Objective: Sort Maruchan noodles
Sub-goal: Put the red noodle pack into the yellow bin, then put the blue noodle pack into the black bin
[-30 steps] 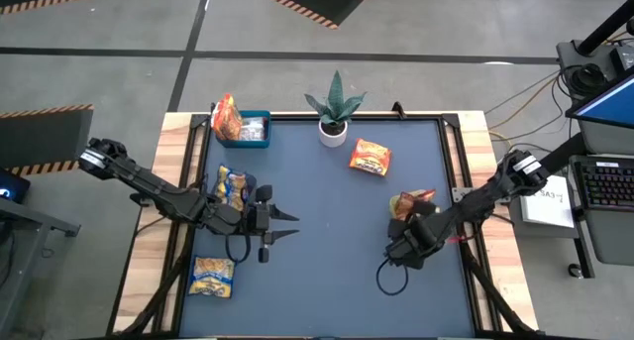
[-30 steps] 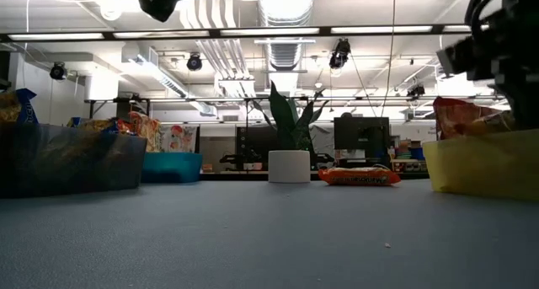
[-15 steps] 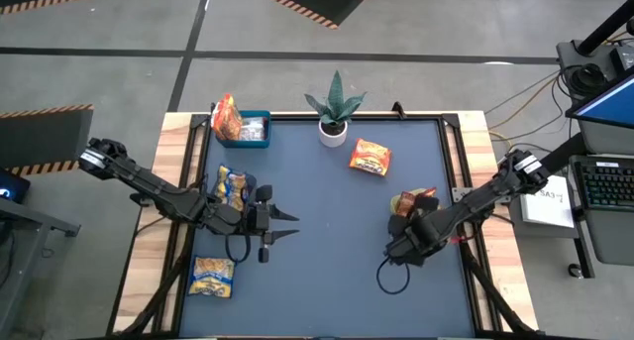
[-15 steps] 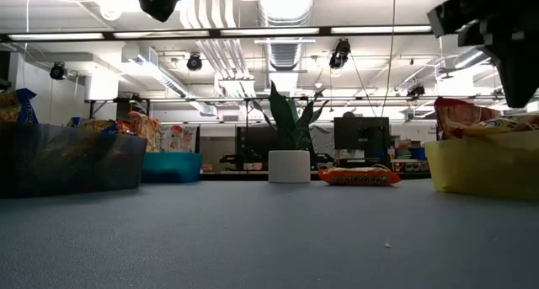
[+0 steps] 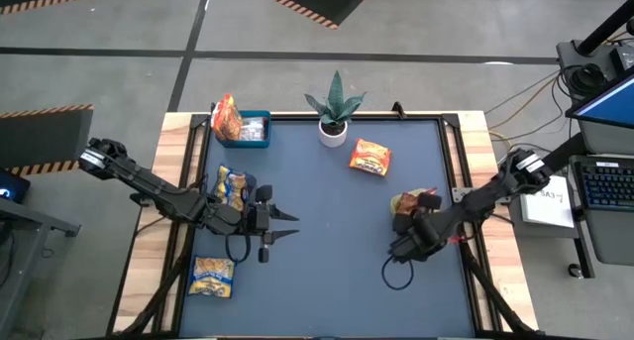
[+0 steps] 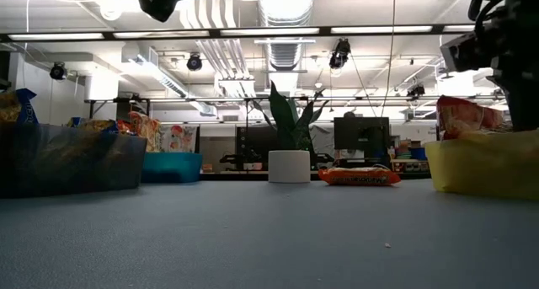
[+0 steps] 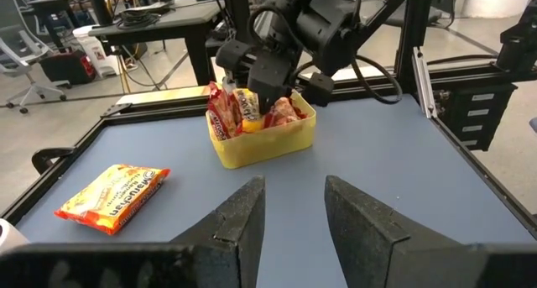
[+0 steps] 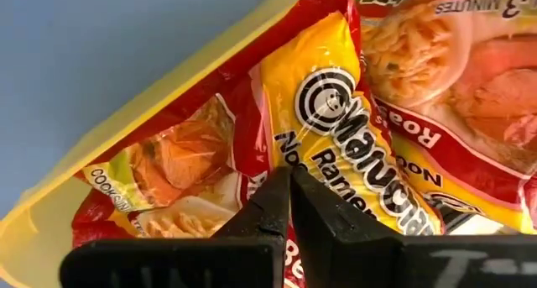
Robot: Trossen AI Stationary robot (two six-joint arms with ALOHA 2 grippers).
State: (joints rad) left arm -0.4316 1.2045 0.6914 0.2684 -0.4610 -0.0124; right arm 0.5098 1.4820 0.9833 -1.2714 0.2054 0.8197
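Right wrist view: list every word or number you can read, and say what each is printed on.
"Maruchan", with "Ramen" beneath it: on the yellow-fronted noodle packet in the yellow bin.
"3 MINUTES", partly cut off: on the orange-red packet beside it.
"COOK": on the packet at the bin's wall.
Other print is cropped or hidden behind the jaws.

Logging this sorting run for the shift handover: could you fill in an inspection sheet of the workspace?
Surface: blue-grey table mat, wooden edges.
Job's things: one orange crinkly noodle packet loose on the mat; others in the yellow plastic bin, teal bin and dark blue bin.
Clutter: small potted plant in white pot.
Grippers: left gripper open, empty; right gripper shut above the yellow bin's packets.
Cables: black loop beneath right arm.
Surroundings: desks, monitors.
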